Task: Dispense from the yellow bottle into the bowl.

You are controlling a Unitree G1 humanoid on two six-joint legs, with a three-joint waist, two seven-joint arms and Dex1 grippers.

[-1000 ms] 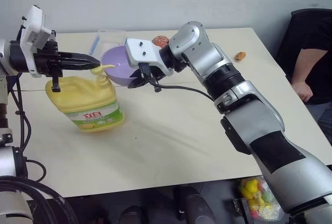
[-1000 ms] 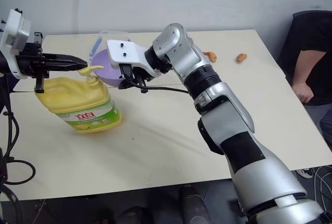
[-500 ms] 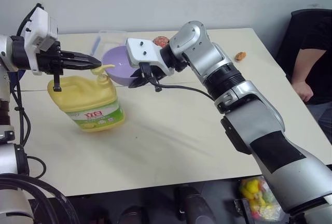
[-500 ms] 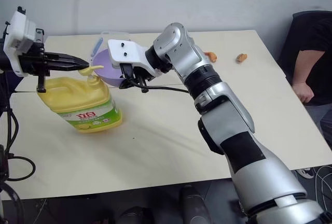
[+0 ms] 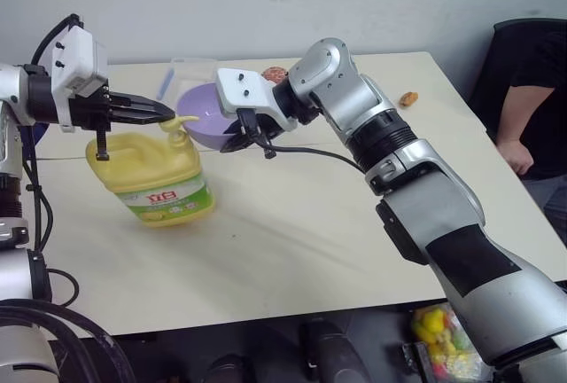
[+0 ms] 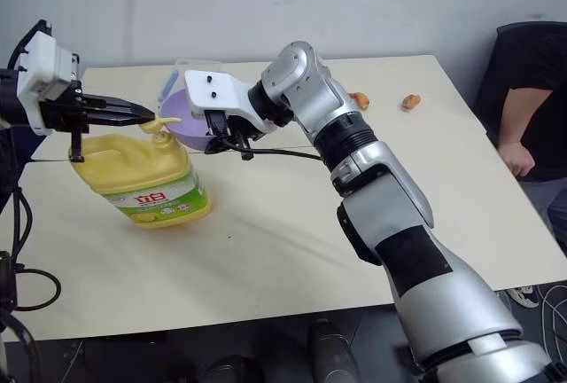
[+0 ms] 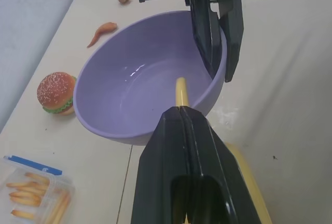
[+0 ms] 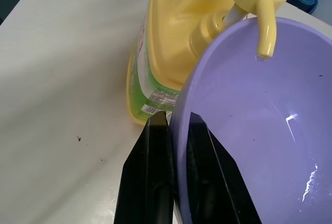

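Observation:
The yellow bottle (image 5: 155,175) stands on the table's left side, green-white label facing me. My left gripper (image 5: 164,115) is shut, its tips lying on top of the pump head. The pump's spout (image 8: 264,32) reaches over the rim of the purple bowl (image 5: 202,108). My right gripper (image 5: 237,139) is shut on the bowl's near rim and holds it tilted beside the pump. In the right wrist view its fingers (image 8: 150,177) straddle the bowl wall. The bowl (image 7: 129,94) looks wet and shiny inside.
A clear box of fries (image 7: 31,195) and a toy burger (image 7: 56,92) lie behind the bowl. A carrot (image 6: 358,97) and a brown nugget (image 5: 409,97) sit farther right on the table. A person in black (image 5: 532,90) sits at the table's right end.
My left wrist has rolled a little while its tips stay on the pump head. The right arm and the bowl have kept still.

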